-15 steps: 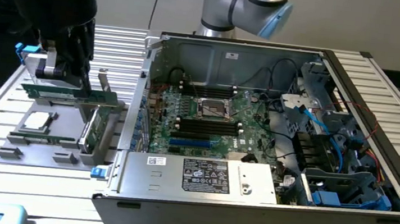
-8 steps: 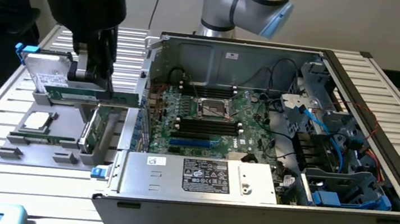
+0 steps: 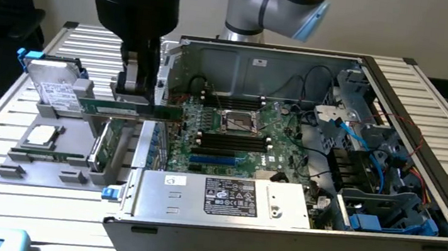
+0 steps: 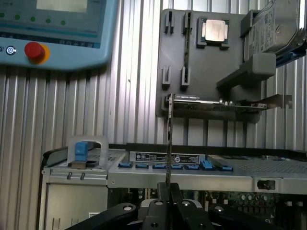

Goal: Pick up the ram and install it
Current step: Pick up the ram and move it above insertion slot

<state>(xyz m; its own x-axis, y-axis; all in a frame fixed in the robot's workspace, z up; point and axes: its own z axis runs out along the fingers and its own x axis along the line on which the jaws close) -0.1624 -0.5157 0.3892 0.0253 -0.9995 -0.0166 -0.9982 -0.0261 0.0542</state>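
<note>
The ram (image 3: 166, 114) is a long thin green stick held level in the air, between the grey parts tray (image 3: 13, 161) and the open computer case (image 3: 425, 142). My gripper (image 3: 135, 99) comes straight down from above and is shut on the stick near its middle. In the wrist view the ram (image 4: 169, 139) appears edge-on as a thin line rising from my gripper (image 4: 169, 190). The dark memory slots (image 3: 231, 140) lie on the motherboard, toward the exterior view's right of the stick.
A green expansion card (image 3: 108, 144) with a metal bracket stands in the tray, just under the ram. A processor (image 3: 41, 136) and a hard drive (image 3: 51, 84) also sit there. The power supply (image 3: 225, 196) fills the case's near side. A teach pendant (image 4: 53, 28) lies on the table.
</note>
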